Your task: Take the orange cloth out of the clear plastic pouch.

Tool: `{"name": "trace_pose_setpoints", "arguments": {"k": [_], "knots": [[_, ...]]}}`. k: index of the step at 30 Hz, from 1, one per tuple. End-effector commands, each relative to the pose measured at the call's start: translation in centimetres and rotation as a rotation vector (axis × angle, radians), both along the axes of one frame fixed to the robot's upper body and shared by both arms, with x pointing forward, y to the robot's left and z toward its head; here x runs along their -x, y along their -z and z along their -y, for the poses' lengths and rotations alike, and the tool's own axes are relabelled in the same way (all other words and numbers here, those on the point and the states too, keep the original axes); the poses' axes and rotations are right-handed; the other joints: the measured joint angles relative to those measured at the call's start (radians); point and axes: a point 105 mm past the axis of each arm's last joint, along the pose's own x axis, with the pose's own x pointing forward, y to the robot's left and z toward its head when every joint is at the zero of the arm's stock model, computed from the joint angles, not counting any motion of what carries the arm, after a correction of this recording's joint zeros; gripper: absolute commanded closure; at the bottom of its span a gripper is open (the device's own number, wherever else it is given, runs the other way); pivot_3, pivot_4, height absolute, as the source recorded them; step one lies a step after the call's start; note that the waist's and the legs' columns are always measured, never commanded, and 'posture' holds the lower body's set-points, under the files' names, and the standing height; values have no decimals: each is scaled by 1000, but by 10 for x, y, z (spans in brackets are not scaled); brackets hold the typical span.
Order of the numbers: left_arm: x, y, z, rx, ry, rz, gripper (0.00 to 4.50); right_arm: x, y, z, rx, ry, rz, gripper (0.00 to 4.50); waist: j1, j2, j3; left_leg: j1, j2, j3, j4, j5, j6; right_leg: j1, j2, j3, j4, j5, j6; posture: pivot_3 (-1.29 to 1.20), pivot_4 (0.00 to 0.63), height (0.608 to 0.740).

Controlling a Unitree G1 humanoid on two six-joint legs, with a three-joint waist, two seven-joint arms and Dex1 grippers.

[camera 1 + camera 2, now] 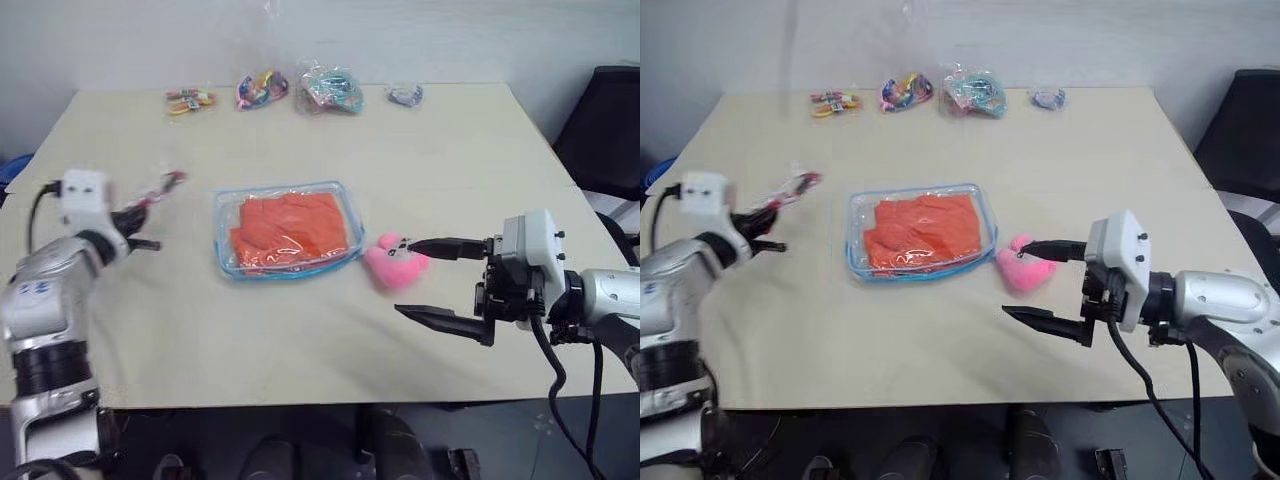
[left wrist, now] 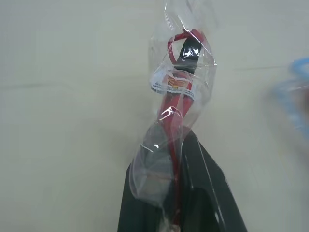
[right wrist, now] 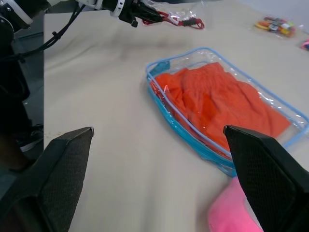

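The clear plastic pouch [image 1: 287, 231] with light-blue edging lies flat near the middle of the table [image 1: 430, 160], and the orange cloth [image 1: 290, 229] is inside it, folded and filling most of its width. A small pink plush toy [image 1: 395, 261] rests on the table just beside the pouch's right edge. The right gripper [image 1: 432, 282] is at the right side of the table with its two black fingers spread wide, one above the other, holding nothing; its upper fingertip [image 1: 418, 245] is at the plush toy, though contact cannot be confirmed. The left gripper [image 1: 775, 228] is at the left side of the table, well apart from the pouch, with its fingers pressed together on a small clear wrapper [image 2: 176, 111] that contains a red item; the wrapper sticks out beyond the fingertips. Along the far edge of the table lie four small bags of colourful items [image 1: 262, 88], well apart from the pouch. A dark chair [image 1: 606, 130] stands beyond the table's right corner.
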Motion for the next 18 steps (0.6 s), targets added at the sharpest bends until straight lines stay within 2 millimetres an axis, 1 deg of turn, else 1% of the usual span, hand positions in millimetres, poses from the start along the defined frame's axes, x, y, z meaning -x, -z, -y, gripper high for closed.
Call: {"name": "trace_pose_setpoints", "arguments": {"k": [1, 3, 5, 7, 8, 9, 11, 12, 13, 14, 15, 16, 18], "knots": [[18, -4, -19, -32, -70, 30, 4482, 0, -6, -3, -1, -44, 33, 0, 4, -1, 0, 0, 0, -1, 0, 0, 0, 0, 0, 0, -1, 0, 0, 0, 150, 740], [32, 13, -28, -24, -113, -6, 4482, -3, -6, -5, 3, -62, 32, 0, 5, -1, 0, -2, 0, -3, 1, 0, 0, 0, 0, -1, -2, 0, 0, 0, 150, 740], [39, 20, -31, -21, -134, -20, 4482, -5, -5, -5, 5, -71, 31, 0, 4, -1, 0, -2, 0, -4, 1, 0, 0, 0, 0, -1, -3, 0, 0, 0, 150, 740], [44, 23, -29, 0, -136, -15, 3985, -7, -5, -6, 6, -81, 29, 0, 4, -2, -1, -3, 0, -4, 0, 0, 0, 0, 0, -1, -3, 0, 0, 0, 150, 740], [47, 23, -28, 5, -136, -10, 3813, -7, -5, -6, 6, -86, 28, 0, 4, -2, -1, -3, 0, -4, 0, 0, 0, 0, 0, -1, -3, 0, 0, 0, 150, 740], [49, 24, -28, 5, -137, -7, 3535, -7, -5, -6, 6, -91, 27, 0, 3, -3, -1, -3, 0, -4, 0, 0, 0, 0, 0, -1, -3, 0, 0, 0, 150, 740], [54, 23, -28, 1, -145, -2, 2781, -7, -5, -7, 7, -98, 25, 0, 1, -3, -1, -2, 1, -4, 0, 0, 0, 0, -1, 0, -3, 0, 0, 0, 150, 740], [56, 22, -30, -1, -150, -1, 2562, -7, -4, -7, 8, -100, 24, 0, 0, -3, -1, -2, 1, -4, 0, 0, 0, 0, -1, -1, -3, 0, 0, 0, 150, 740], [59, 20, -32, -8, -162, 0, 2177, -8, -4, -7, 9, -102, 24, 0, 0, -3, -1, -2, 1, -4, 0, 0, -1, 0, 0, -1, -3, 0, -1, 0, 150, 740], [62, 19, -35, -11, -173, 0, 1893, -8, -4, -6, 10, -102, 23, 0, 0, -3, -1, -2, 1, -4, 0, 0, -1, 0, 0, 0, -3, 0, -1, 0, 150, 740], [66, 16, -39, -16, -186, -1, 1489, -8, -4, -6, 10, -102, 23, 0, -1, -3, -1, -2, 1, -4, 0, 0, -1, 0, 0, -1, -3, 0, -1, 0, 150, 740], [70, 11, -45, -28, -198, 9, 1326, -9, -4, -6, 11, -101, 22, 0, -1, -3, -1, -1, 1, -4, 0, 0, -1, 0, 0, 0, -3, 0, -1, 0, 150, 740], [76, 1, -50, -56, -196, 36, 672, -9, -3, -4, 11, -99, 21, 0, -4, -3, -1, -1, 2, -3, 0, -1, -1, 0, 0, 0, -3, 1, -1, 0, 150, 740]]}}
